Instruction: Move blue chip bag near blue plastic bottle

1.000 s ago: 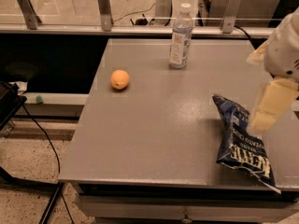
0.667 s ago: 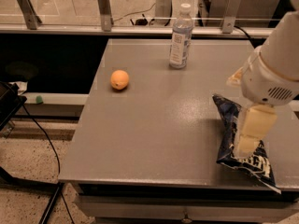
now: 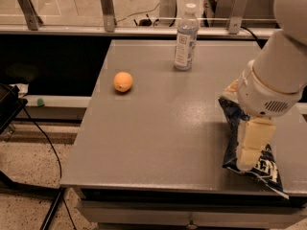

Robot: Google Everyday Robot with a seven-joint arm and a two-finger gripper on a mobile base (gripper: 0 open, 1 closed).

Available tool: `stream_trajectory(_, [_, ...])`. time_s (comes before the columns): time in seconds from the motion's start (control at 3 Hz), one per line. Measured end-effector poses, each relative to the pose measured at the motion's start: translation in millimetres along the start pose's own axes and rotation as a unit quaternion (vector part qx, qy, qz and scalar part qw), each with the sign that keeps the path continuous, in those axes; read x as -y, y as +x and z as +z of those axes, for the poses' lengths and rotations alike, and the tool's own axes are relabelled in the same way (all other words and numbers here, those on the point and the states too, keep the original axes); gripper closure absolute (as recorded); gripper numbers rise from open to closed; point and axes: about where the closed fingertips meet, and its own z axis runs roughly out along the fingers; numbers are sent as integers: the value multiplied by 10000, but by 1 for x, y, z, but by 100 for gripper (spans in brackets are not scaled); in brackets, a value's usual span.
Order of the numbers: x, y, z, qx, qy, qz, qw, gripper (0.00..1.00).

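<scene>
The gripper (image 3: 248, 153) hangs directly over the bag (image 3: 232, 117), whose long axis points toward the bottle (image 3: 185, 37); its grip I cannot tell.

Gripper (image 3: 247, 161) over chip bag (image 3: 265, 169), table (image 3: 163, 133) front right; bottle (image 3: 185, 37) rear centre; orange (image 3: 123, 81) left

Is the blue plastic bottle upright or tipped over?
Upright: the blue plastic bottle stands on its base, cap up. The gripper is down over the blue chip bag.
</scene>
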Motion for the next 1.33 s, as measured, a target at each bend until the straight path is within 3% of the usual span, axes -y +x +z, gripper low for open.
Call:
stream_trajectory(0.33, [2,9,12,-79,133,-380,9992,13])
stream_trajectory(0.67, [3,15,22,-43,270,-968,9949,35])
stream_trajectory(1.33, [10,17,11,384,457,-1342,9892,82])
